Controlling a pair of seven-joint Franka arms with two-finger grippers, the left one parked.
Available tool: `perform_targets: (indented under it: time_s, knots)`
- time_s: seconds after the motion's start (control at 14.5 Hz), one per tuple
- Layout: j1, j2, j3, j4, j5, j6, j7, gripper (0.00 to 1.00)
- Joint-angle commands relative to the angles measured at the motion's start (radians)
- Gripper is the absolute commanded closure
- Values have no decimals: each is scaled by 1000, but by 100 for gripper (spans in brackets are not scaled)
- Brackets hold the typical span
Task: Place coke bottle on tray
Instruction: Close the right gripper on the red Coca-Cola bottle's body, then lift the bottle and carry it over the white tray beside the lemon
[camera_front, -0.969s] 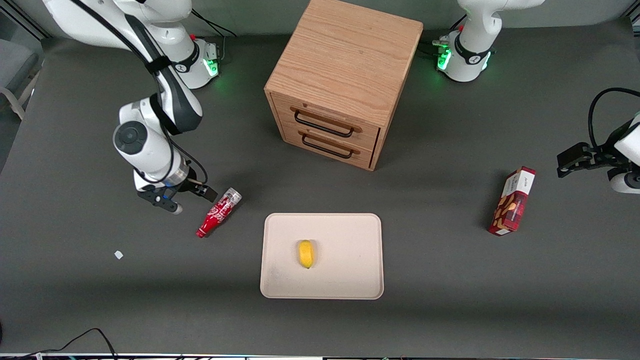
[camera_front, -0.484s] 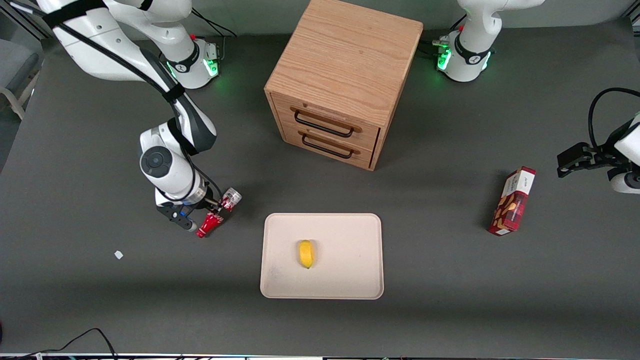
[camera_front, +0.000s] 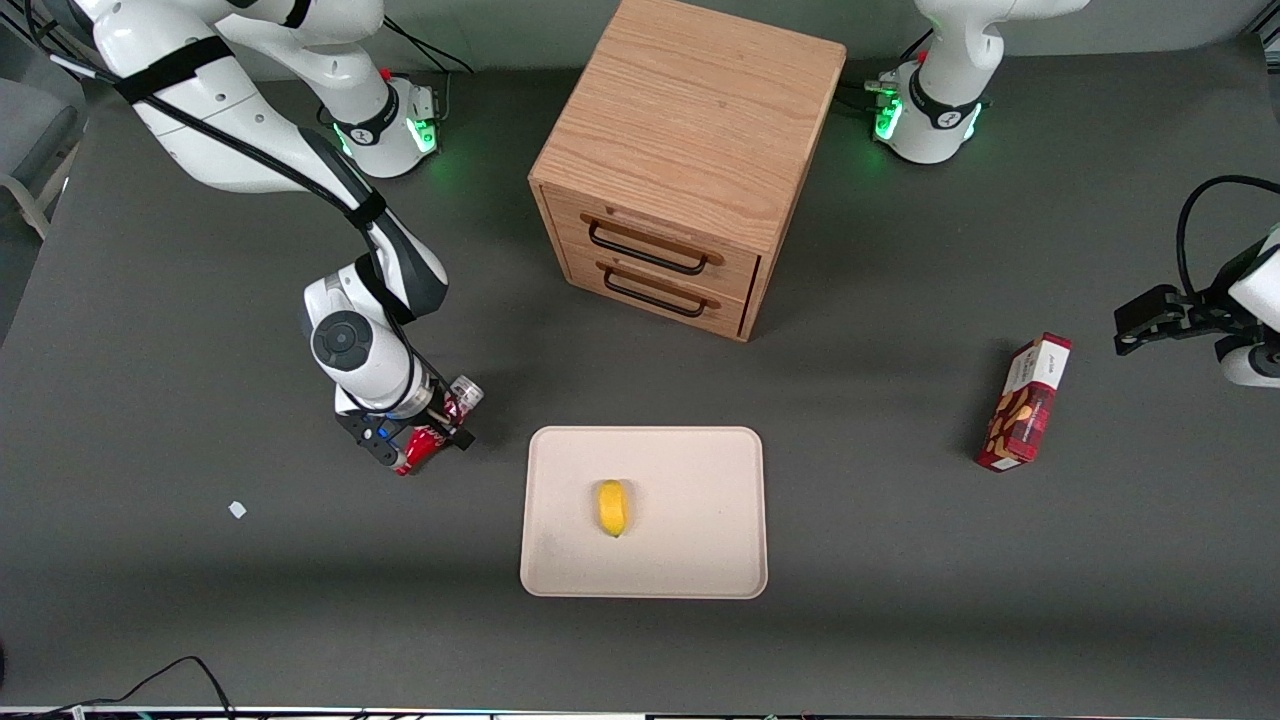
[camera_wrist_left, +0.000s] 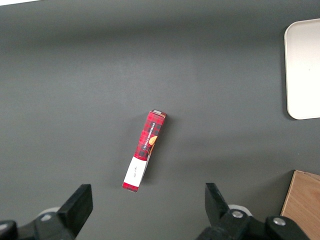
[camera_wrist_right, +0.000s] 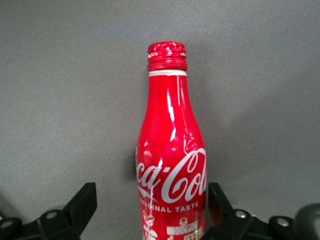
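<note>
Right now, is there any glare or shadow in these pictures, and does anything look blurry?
Right wrist view: white glare streaks run down the coke bottle, which lies sharp between the open fingers of the gripper. Front view: soft shadows lie beside the wooden drawer cabinet and the snack box; green lights glow at the arm bases; the tray is evenly lit. Left wrist view: only faint shading.

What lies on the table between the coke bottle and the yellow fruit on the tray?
In the front view, only bare dark table and the tray's rim and bare floor separate the coke bottle, which the gripper straddles, from the yellow fruit.
</note>
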Motion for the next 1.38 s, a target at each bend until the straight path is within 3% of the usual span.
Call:
perform_targets:
  time_s: [0.0, 0.14, 0.62, 0.97, 1.31]
  knots:
    - [5, 16, -3, 21, -41, 8, 45, 19]
    - [8, 15, -3, 18, -58, 6, 47, 100]
    - [-3, -23, -2, 21, -81, -36, 42, 100]
    - [-23, -192, 53, 71, -58, -303, -13, 100]
    - [-47, -222, 112, 397, 90, -752, -180, 100]
